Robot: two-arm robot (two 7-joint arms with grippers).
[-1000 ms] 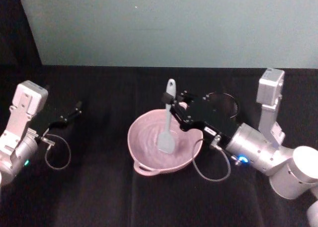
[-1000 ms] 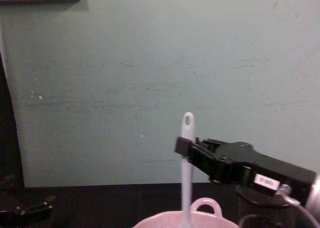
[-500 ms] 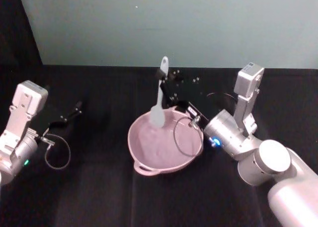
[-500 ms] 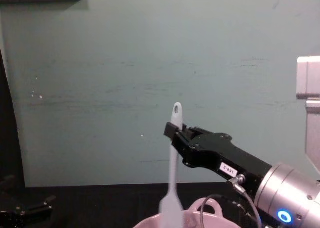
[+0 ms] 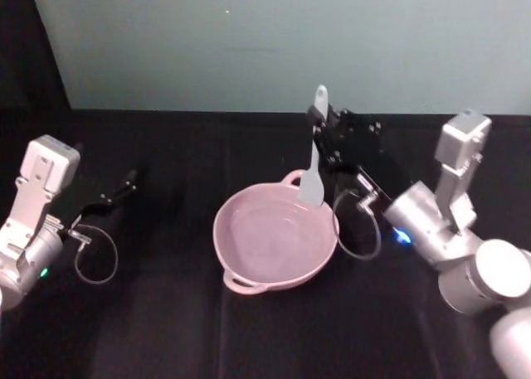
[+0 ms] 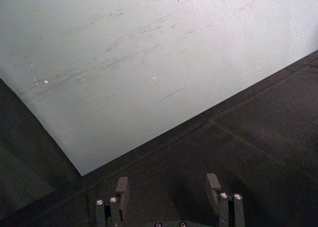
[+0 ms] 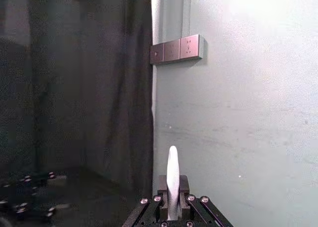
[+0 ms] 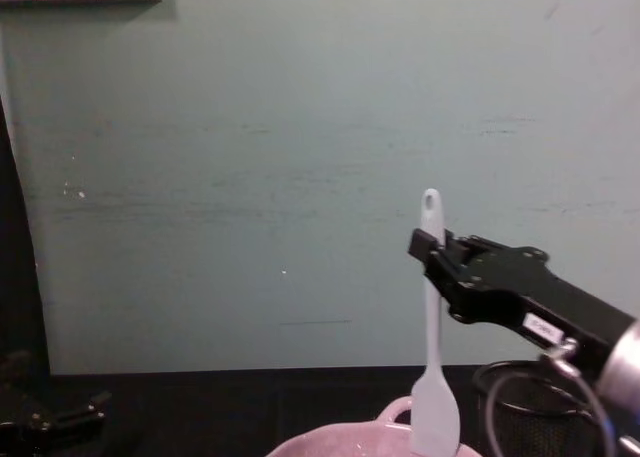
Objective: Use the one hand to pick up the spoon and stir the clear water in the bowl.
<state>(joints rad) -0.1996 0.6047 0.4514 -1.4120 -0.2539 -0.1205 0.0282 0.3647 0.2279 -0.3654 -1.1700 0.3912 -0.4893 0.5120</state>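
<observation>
The spoon (image 5: 313,165) is white, the bowl (image 5: 249,267) pale pink, the table (image 5: 166,329) black.

Upright white spoon (image 8: 431,322) over pink bowl (image 8: 338,447)

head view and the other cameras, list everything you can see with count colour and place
spoon: one, white, upright, blade over the bowl's far rim
bowl: one, pale pink, table centre, water inside
mesh cup: one, black, right of the bowl
wall sockets: three, grey, in a row on the wall
table: one, black cloth
wall: one, pale green, behind the table
left end effector: one, black, open, low at the table's left
right end effector: one, black, shut on the spoon's handle
</observation>
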